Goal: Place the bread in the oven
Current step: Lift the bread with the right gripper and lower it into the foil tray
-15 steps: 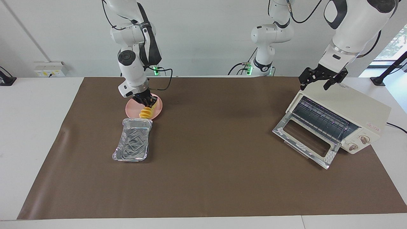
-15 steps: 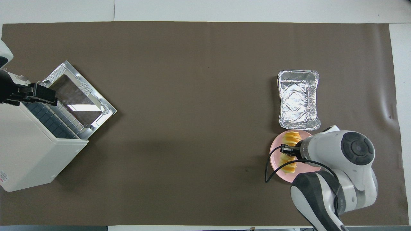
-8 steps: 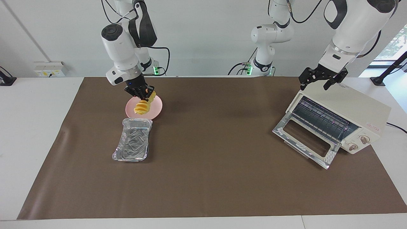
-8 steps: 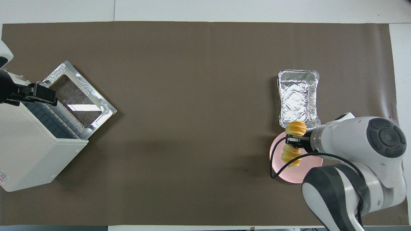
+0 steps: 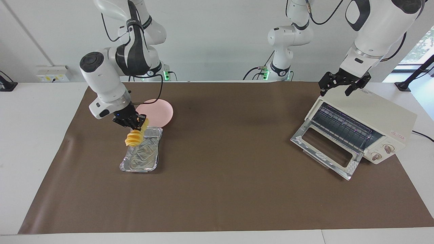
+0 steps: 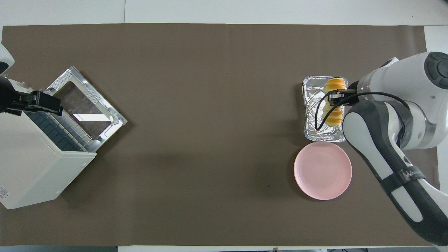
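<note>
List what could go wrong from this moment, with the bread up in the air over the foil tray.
1. The right gripper holds the bread partway along, with the loaf roughly level; it could swing or slip out over the foil tray.
2. The thin tray could shift or crumple if the bread comes down on its rim.
3. The left gripper waits open over the oven, close to the path to the open door.

foil tray [image 5: 140, 154]: crinkled shiny metal | plate [image 6: 322, 170]: smooth matt pink | oven [image 5: 368, 123]: glossy cream shell, glass door, wire rack | desk cover [image 5: 223, 189]: matt brown
</note>
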`<state>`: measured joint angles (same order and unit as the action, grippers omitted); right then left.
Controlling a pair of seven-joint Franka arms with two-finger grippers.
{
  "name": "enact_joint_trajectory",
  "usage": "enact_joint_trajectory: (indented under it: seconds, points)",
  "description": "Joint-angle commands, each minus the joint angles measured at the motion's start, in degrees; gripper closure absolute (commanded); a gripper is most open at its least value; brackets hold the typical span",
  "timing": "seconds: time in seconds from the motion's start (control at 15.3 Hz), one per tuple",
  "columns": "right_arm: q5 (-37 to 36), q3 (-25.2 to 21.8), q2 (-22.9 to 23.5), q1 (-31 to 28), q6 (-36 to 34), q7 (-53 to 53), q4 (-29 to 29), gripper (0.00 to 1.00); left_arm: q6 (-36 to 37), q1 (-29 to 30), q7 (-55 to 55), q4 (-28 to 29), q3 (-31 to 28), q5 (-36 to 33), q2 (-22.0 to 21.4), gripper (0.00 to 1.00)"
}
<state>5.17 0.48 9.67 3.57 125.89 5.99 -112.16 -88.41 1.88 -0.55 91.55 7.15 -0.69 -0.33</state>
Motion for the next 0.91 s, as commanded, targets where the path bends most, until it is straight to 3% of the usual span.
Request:
enact_joint_trajectory:
  seconds: [0.0,0.2,0.78,0.85]
  points:
    - [0.1,0.4,2.98,0.12,2.68,-0.63,0.98,1.0,-0.45,0.32,0.81,0.91,-0.03,0.52,-1.08,0.0]
    - [0.1,0.49,3.34,0.12,6.72,-0.71,-2.7,1.0,-0.45,0.32,0.81,0.91,-0.11,0.52,-1.08,0.0]
    - [0.8,0.49,2.72,0.21,7.08,-0.36,-6.41,1.0,-0.45,0.32,0.81,0.91,-0.03,0.52,-1.08,0.0]
    - [0.8,0.49,2.81,0.3,7.52,-0.45,-6.32,0.74,-0.45,0.32,0.81,0.91,-0.03,0.52,-1.08,0.0]
